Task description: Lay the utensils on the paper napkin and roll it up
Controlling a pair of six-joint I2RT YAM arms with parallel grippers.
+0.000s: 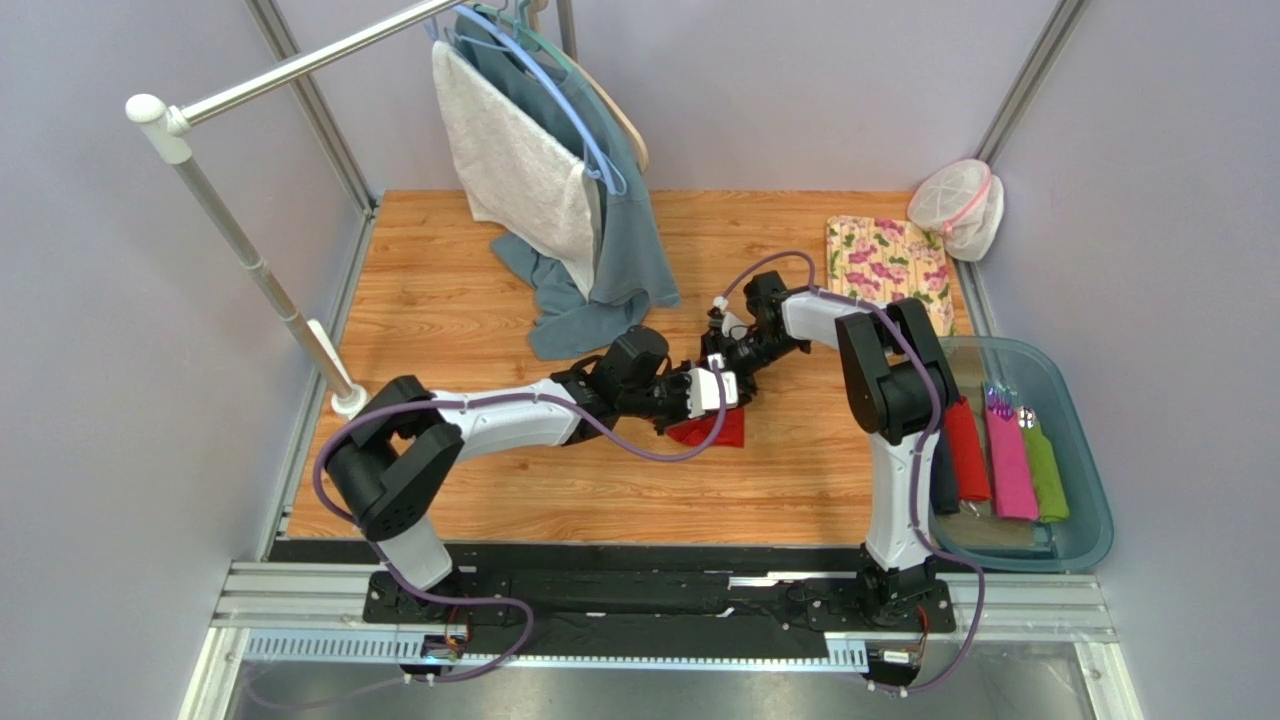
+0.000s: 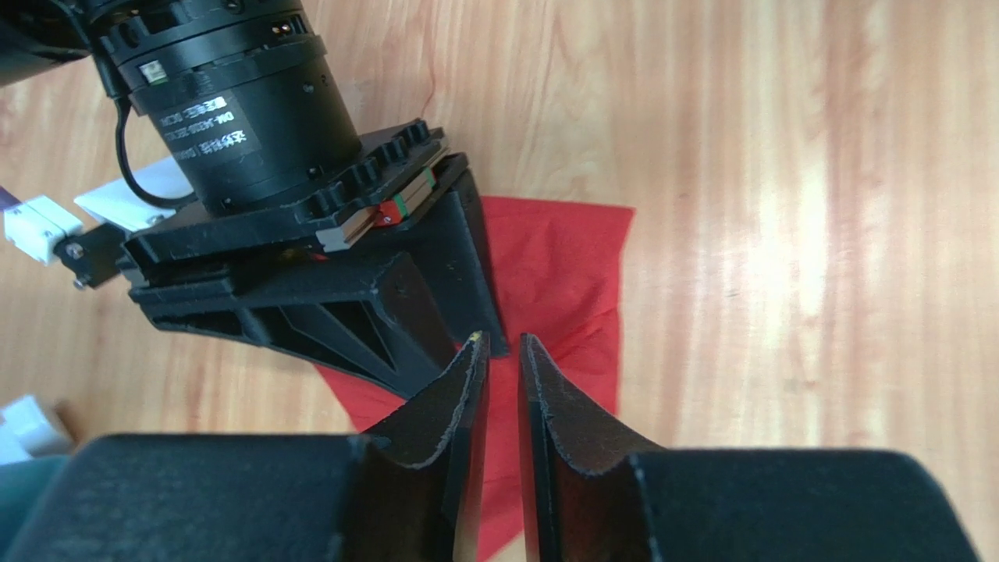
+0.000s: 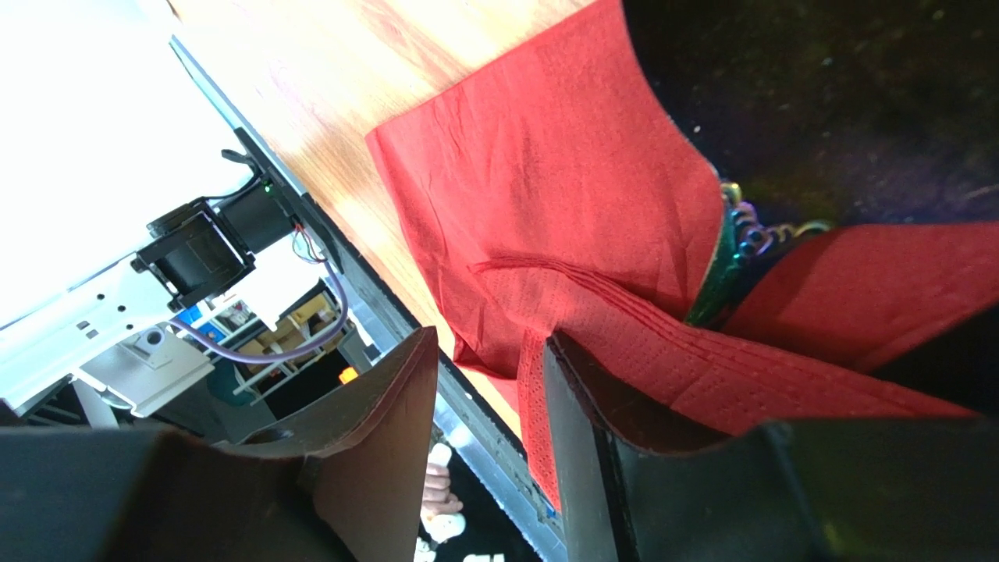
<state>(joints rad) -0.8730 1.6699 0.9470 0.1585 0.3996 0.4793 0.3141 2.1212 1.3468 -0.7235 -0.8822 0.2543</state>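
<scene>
- Near edge: black rail carries both arm bases. The bare wood table beyond it has open room, mostly on the left.
- Near right: blue bin sits off the table edge and holds red, pink and green rolls.
- Mid table: paper napkin is partly folded. In the top view both claws cover most of it.
- left gripper is over the napkin with its fingers a thin slit apart, nothing pinched.
- right gripper has its jaws apart. A red fold lies against one finger, not clamped.
- Greenish utensil peeks from the fold. The rest is hidden and its type is unclear.
- Far right: floral cloth. Far left: hanging towels reach down to the wood.
</scene>
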